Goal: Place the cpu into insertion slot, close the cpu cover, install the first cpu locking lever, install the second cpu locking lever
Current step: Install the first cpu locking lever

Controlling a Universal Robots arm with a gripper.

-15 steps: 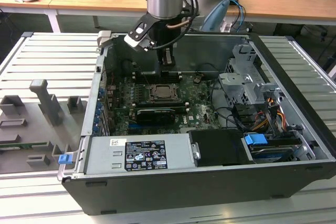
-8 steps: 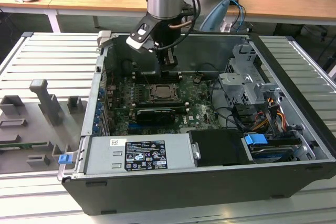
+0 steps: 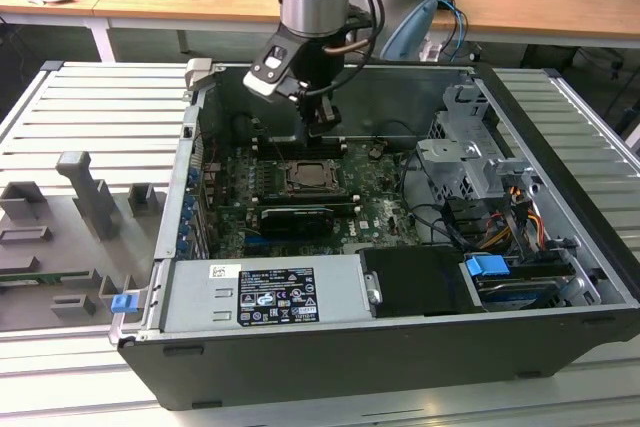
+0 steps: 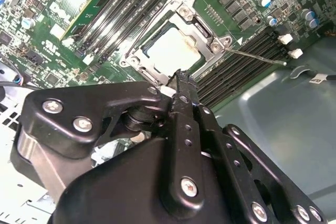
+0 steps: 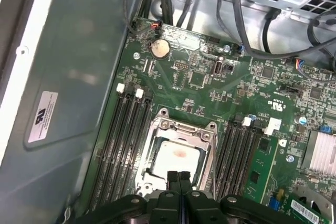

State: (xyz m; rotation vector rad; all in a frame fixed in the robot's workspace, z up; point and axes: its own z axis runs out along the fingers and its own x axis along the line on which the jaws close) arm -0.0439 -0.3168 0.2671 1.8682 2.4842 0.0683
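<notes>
My fingers (image 5: 172, 180) are pressed flat together with nothing visible between them, so the gripper (image 5: 179, 178) is carrying nothing. In both wrist views the tips sit at the near edge of the processor socket, close over the frame. I can't tell from here whether they actually touch the metal.

Just beyond the tips lies the cpu (image 5: 176, 160). Its pale face sits flat and square in the insertion slot (image 3: 292, 185) on the green motherboard (image 5: 210, 82). The cpu cover (image 5: 184, 128) looks to be folded down around it, with the chip showing through the cut-out centre. I'd judge the first two steps done.

The levers are less clear. In the second wrist view a thin metal locking lever (image 4: 257, 56) runs out from one corner of the cover, past its edge and across the memory slots (image 4: 231, 74) beside it. To me that reads as a lever not yet tucked under its catch. I can't make out a second lever well enough to say whether it is latched.

In the exterior view the gripper (image 3: 318, 130) hangs low inside the open computer case (image 3: 560, 197), directly above the socket. My judgement is that roughly half the job is done and the lever work is left.
</notes>
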